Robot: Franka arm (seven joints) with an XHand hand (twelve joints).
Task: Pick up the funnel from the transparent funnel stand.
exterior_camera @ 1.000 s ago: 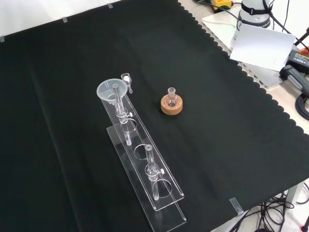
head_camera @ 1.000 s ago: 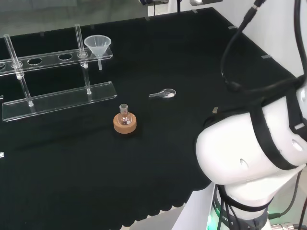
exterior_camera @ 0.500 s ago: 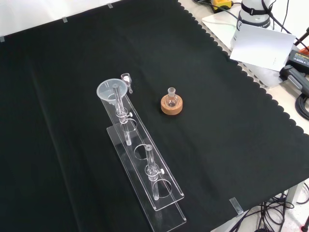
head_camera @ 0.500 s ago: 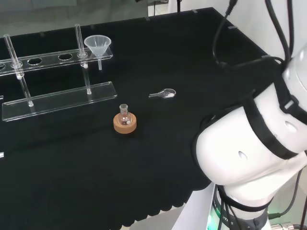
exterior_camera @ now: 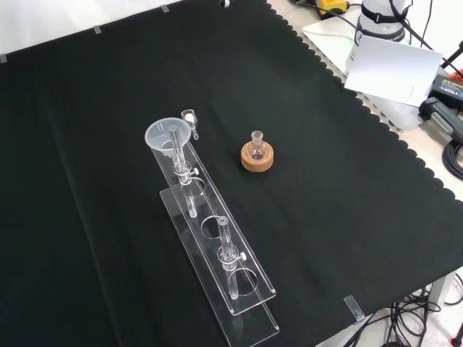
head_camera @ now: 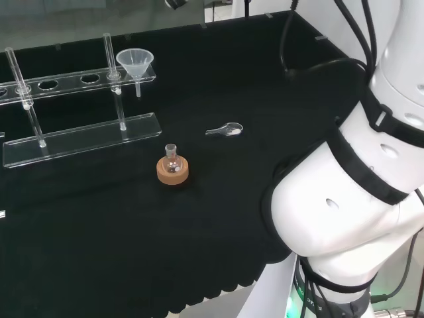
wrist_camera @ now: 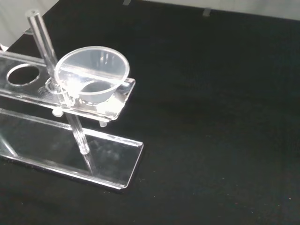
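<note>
A clear plastic funnel (head_camera: 135, 63) sits upright in the end hole of the transparent funnel stand (head_camera: 79, 139), at the far left of the head view. In the front view the funnel (exterior_camera: 165, 134) is at the stand's far end, and the stand (exterior_camera: 255, 318) runs toward the near edge of the cloth. Close up in the wrist view, the funnel (wrist_camera: 93, 72) rests in the upper shelf beside a clear upright rod, with the stand's base plate (wrist_camera: 112, 159) beneath it. Nothing touches the funnel.
A small round flask on a cork ring (head_camera: 172, 169) stands mid-cloth, also in the front view (exterior_camera: 257, 155). A small clear scoop (head_camera: 225, 130) lies to its right in the head view. The arm's white links (head_camera: 351, 199) stand at the head view's right. The scalloped cloth edge (exterior_camera: 405, 152) lies to the front view's right.
In the head view the arm's white links have swung upward and toward the bench. The funnel, stand, flask and scoop have not moved.
</note>
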